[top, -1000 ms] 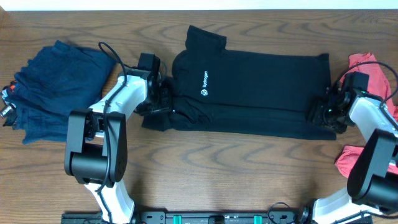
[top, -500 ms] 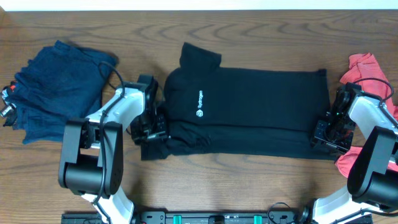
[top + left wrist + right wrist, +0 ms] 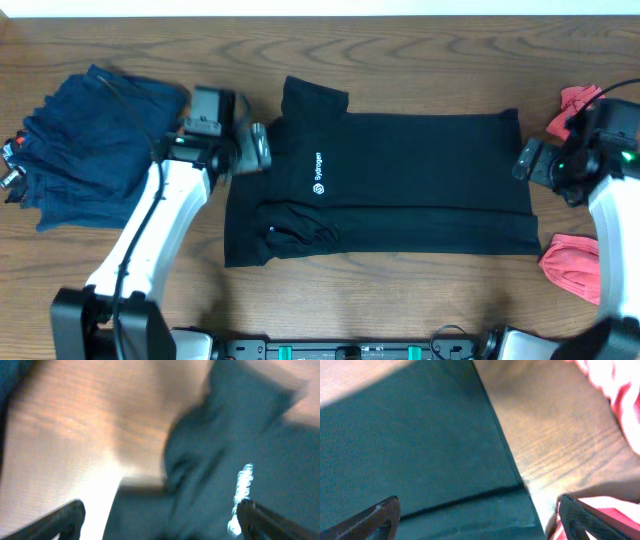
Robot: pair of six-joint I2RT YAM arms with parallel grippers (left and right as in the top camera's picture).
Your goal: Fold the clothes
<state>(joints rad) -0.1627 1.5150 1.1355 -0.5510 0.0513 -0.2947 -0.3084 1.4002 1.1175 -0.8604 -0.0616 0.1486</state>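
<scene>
Black short-sleeved top (image 3: 400, 180) lies flat mid-table, folded into a long band. A sleeve sticks out at its far corner on the L-arm side, w/ white logo (image 3: 317, 187) + lettering face up near that end. Wood table (image 3: 400, 300) shows all round it. L gripper (image 3: 256, 148) is just beside the collar-side shoulder; can't tell if it touches cloth. Its wrist view is blurred, but the fingers (image 3: 67, 517) are spread wide w/ nothing btw them. R gripper (image 3: 527, 160) is at the opposite end, by the hem edge. Its fingers (image 3: 375, 517) are also wide apart + empty, over fabric edge and bare wood. Coral-red T-shirt (image 3: 572, 268) is bunched at the table's R side, showing in two patches w/ the R arm (image 3: 612, 215) across it. Navy pile of cloth (image 3: 90, 140) lies L of the L arm (image 3: 165, 215), apart from the top.
</scene>
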